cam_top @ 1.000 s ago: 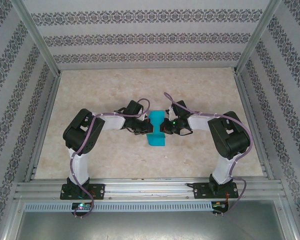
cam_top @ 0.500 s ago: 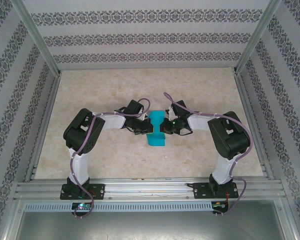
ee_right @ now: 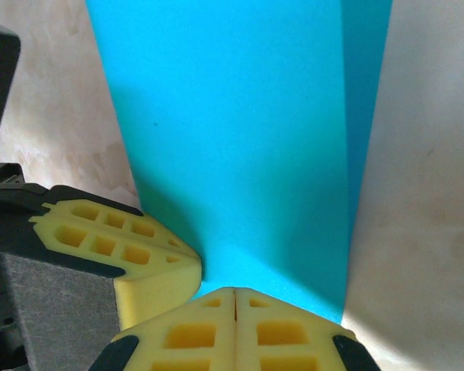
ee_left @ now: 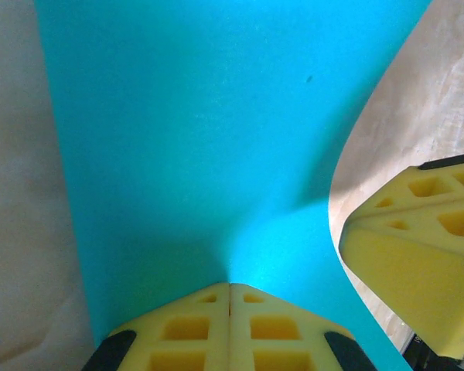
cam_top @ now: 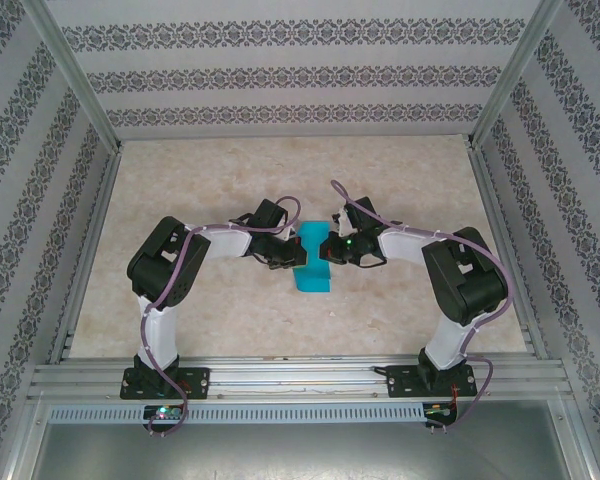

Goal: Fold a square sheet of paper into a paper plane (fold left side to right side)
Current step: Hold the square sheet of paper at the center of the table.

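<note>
The teal-blue sheet of paper (cam_top: 311,268) lies mid-table as a narrow folded strip, waisted where both grippers reach it. My left gripper (cam_top: 299,258) comes in from the left, its jaws shut on the strip's edge; the left wrist view has the paper (ee_left: 201,139) rising in a crease from the closed tips of the left gripper (ee_left: 230,285). Opposite, my right gripper (cam_top: 326,250) is shut just over the other edge. In the right wrist view the paper (ee_right: 240,139) runs out from under the right gripper (ee_right: 236,290), a darker layer along its right side. No paper plane shape shows.
The beige table (cam_top: 420,190) has free room all around the paper. Aluminium rails (cam_top: 280,378) run along the near edge, and patterned walls close the back and sides. Each wrist view catches the other gripper's yellow fingers (ee_left: 417,247), (ee_right: 131,239) close by.
The right arm has shifted slightly, carrying its gripper a little up and to the right. The left arm and the paper's lower end have stayed put.
</note>
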